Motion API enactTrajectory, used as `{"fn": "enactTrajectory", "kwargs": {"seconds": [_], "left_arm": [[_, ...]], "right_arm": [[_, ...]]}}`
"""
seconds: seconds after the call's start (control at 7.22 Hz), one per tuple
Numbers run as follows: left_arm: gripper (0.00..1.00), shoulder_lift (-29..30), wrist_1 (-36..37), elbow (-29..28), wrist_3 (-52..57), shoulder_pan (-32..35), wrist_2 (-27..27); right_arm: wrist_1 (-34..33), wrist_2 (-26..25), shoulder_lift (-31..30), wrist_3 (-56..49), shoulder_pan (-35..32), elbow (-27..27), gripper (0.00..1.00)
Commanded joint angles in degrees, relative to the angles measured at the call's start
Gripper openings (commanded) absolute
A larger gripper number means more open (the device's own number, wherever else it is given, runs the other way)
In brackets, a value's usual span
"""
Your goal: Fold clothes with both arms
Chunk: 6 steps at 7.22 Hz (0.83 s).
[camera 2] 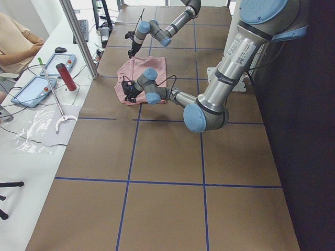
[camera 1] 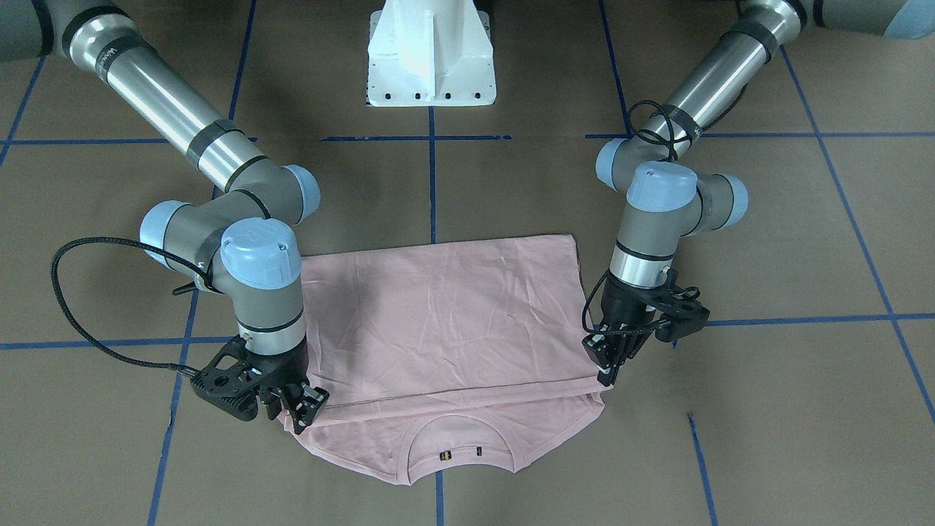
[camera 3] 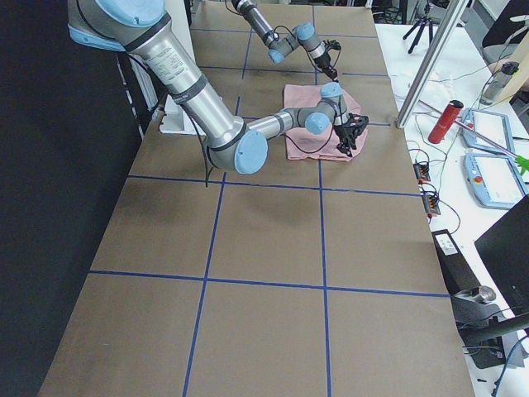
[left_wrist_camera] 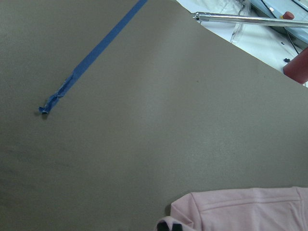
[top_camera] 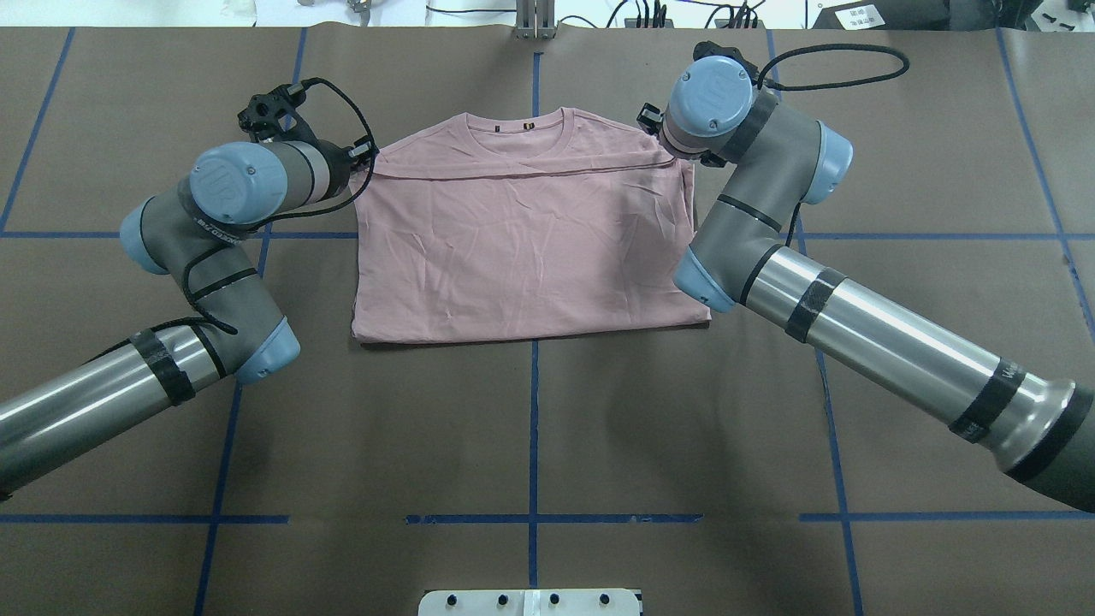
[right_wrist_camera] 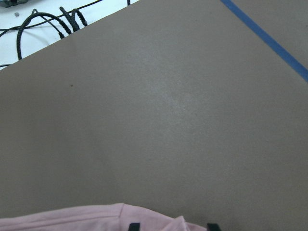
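Front view, shirt: the pink shirt lies flat at mid-surface, folded over itself. The upper layer's edge ends just short of the collar.
Front view, left end effector: the left end effector is at the fold's corner on the view's right, fingers narrow and pinched on the shirt.
Front view, right end effector: the right end effector is at the opposite corner, fingers somewhat apart and astride the cloth edge.
Front view, obstruction: the right arm overlaps the shirt's side edge at the wrist.
Front view, surroundings: the brown surface is gridded with blue tape. A white pedestal stands well apart from the shirt.
Overhead view, obstruction: the right arm's wrist hides its end effector and the shirt corner beneath. The left arm lies beside the shirt.
Left side view, surroundings: a seated person, a tablet and a red bottle are at the side surface. A metal post stands between them and the shirt.
Right side view, obstruction: the near right arm crosses in front of the shirt.
Left wrist view: dark fingertips sit close together at the shirt's corner. A frayed tape end is well apart from them.
Right wrist view: two fingertips are spread, with cloth bunched between them. Black cables lie beyond the surface's edge.
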State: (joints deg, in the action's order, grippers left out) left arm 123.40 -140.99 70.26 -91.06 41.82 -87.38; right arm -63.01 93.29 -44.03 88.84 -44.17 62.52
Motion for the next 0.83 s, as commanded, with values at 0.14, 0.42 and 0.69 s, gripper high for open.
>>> {"fn": "enactTrajectory", "kwargs": {"seconds": [0.14, 0.42, 0.69], "left_arm": [[1.0, -8.14, -6.39, 9.69, -0.69, 0.36, -6.83], [1.0, -8.52, -11.15, 9.97, -1.92, 0.27, -6.49], [0.99, -11.49, -11.93, 11.21, -1.76, 0.1, -6.58]], "right_arm": [[-0.62, 9.62, -12.25, 0.36, -0.48, 21.51, 1.0], [-0.71, 9.8, -20.26, 1.16, 2.22, 31.72, 1.0], [-0.62, 9.19, -24.53, 13.91, 6.18, 35.92, 0.84]]}}
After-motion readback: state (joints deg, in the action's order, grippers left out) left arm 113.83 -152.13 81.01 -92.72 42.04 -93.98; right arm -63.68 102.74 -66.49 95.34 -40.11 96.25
